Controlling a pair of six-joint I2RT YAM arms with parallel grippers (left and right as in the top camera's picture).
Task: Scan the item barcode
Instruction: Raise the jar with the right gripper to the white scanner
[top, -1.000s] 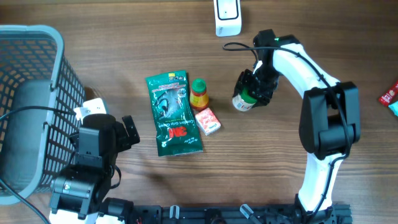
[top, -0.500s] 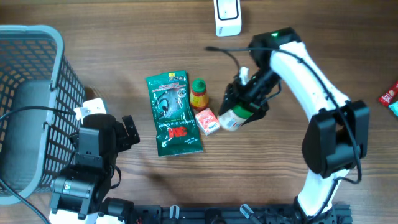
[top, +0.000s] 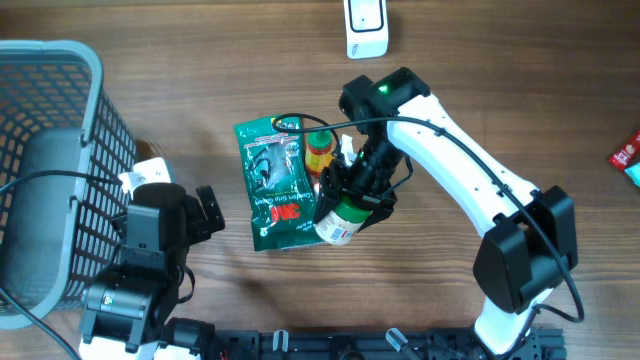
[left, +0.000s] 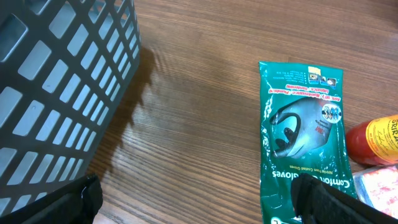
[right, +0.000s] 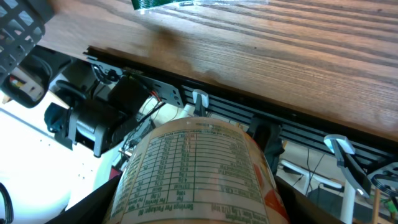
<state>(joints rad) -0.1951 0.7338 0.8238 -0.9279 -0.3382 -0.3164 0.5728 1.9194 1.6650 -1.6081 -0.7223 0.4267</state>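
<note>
Grips a jar (top: 338, 222) in the right hand (top: 353, 196), by the pack (top: 273, 185). Holds the left hand (top: 206, 211) wide.

The overhead camera looks straight down from well above the worktop (top: 200, 60), taking in the basket (top: 60, 60), the green glove packet (top: 277, 185) and the jar (top: 338, 222). The left wrist camera sits well above the wood, looking down at a slant toward that same packet (left: 305, 130), with the basket's wall (left: 56, 81) at its left, both shared with the overhead. The right wrist camera, tilted, is close against the jar (right: 199, 174) and faces the worktop's front edge and the black rail (right: 236, 106), seen along the overhead's bottom edge.
</note>
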